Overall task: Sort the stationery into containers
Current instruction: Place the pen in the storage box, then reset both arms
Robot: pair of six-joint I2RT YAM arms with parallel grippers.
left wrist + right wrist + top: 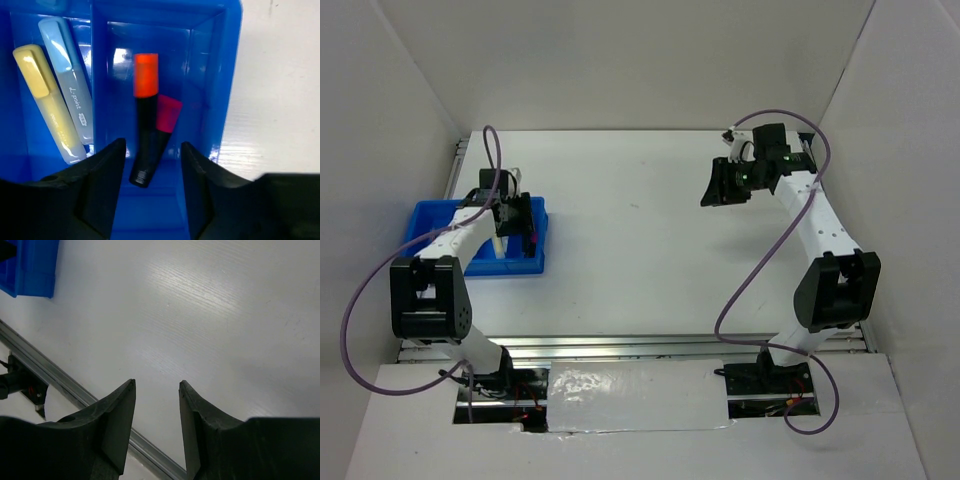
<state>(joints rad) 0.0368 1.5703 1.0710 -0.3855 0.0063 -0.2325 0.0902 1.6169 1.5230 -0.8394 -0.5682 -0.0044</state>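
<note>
Above the blue tray (230,75), the left gripper (152,150) hangs spread and empty; going lower, it could knock the orange-black marker (145,115). The right gripper (156,390) is spread too.

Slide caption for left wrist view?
Left gripper open over blue tray: orange-black marker, pink marker, yellow marker, light blue marker.

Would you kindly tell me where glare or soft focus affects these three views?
Top external: bright glare on the glossy white sheet low in the frame. Left wrist: white reflections inside the bright blue plastic tray; the left gripper looks dark and soft-edged. Right wrist: a diffuse sheen streaks the white table.
</note>
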